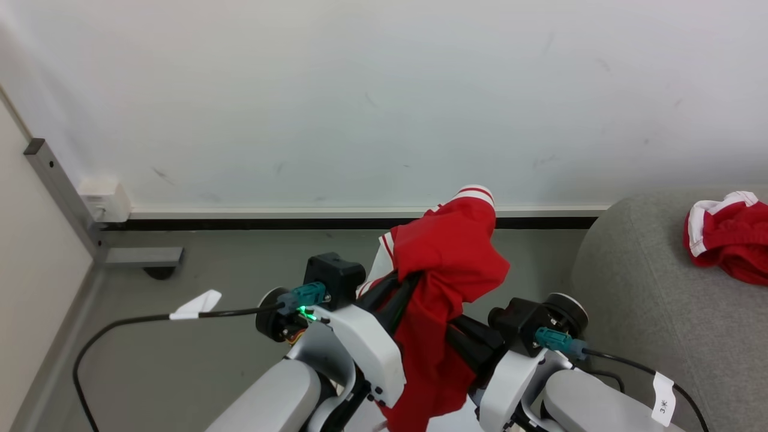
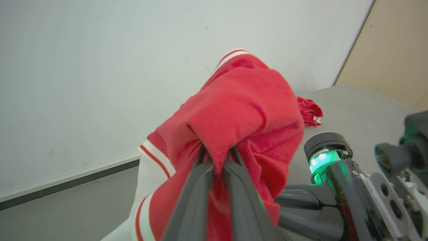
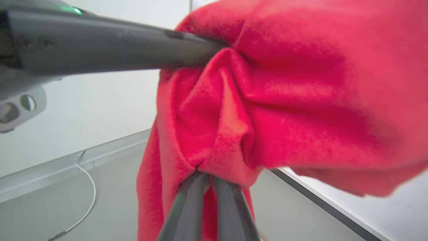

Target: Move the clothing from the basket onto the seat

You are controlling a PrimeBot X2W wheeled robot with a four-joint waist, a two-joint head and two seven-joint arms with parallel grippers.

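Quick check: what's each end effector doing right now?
Left end effector: closed, holding the red garment.
Right end effector: closed, holding the same red garment.

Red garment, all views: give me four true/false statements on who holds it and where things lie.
1. The left jaws and the right jaws are both shut on the held garment. True.
2. The held garment is resting on the seat. False: it hangs in the air above the floor, to the left of the seat and apart from it.
3. A second garment, red with white trim, lies crumpled on the seat. True.
4. The held garment is plain red all over. False: it has white panels and a red-and-white striped edge at its top.
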